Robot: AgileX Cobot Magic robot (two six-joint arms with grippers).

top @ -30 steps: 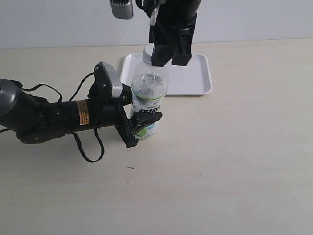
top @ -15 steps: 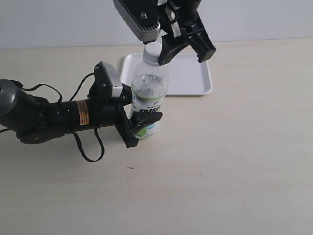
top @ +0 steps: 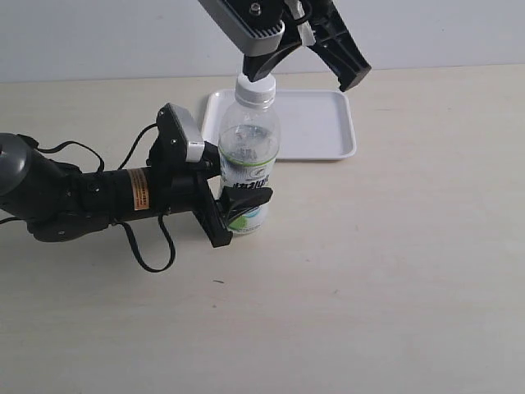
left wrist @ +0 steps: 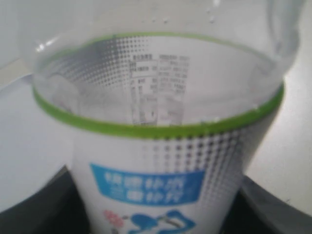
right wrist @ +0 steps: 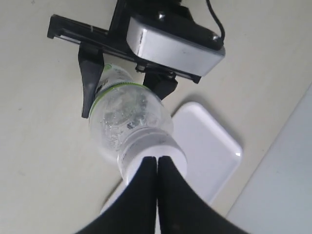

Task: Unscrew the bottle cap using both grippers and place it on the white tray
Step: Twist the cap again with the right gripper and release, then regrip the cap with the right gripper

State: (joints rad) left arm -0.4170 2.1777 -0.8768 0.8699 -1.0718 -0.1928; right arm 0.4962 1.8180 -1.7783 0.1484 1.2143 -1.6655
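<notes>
The right hand [right wrist: 157,160] is pressed together and empty, near but not on the bottle cap [top: 256,89]; the left hand [top: 236,215] clamps the bottle [top: 250,148] at its label.
The cap, on the neck, looks light, stiff and ribbed, so it is best pinched across its side; the thin bottle probably dents. Only the right wrist view shows the fingers [right wrist: 141,195] meeting with nothing between; the exterior view shows the white tray [top: 328,139] behind the bottle on the worktop [top: 369,271].
</notes>
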